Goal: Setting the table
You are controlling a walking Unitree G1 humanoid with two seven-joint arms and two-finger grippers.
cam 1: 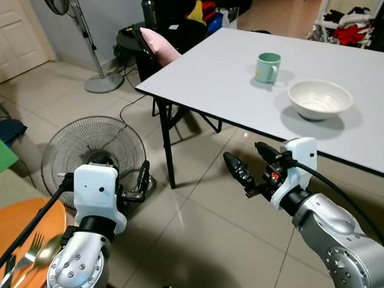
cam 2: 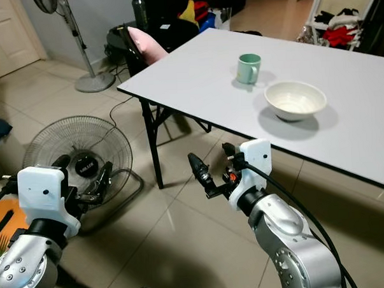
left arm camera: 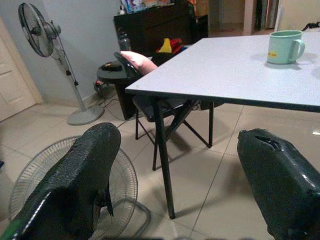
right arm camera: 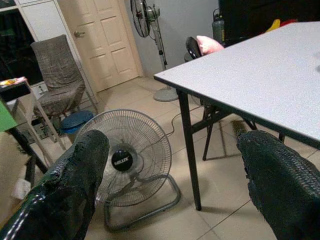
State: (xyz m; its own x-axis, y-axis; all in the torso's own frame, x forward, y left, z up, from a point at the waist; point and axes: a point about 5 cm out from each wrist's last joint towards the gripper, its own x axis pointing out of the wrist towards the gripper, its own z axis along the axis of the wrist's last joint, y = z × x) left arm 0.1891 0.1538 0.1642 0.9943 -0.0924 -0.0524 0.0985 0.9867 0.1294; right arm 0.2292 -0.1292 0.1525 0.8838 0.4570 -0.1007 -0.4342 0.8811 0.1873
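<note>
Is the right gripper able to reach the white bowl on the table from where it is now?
Probably yes. The right gripper, open and empty, hangs before the table edge, higher than its top. The white bowl sits near that edge; only the green mug stands behind it.

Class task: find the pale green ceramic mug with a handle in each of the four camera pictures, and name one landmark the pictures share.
Left eye view: pale green ceramic mug on the white table, beside the white bowl.
Right eye view: mug left of the bowl.
Left wrist view: mug at upper right.
Right wrist view: not in it.
Shared landmark: the table's near corner.
</note>
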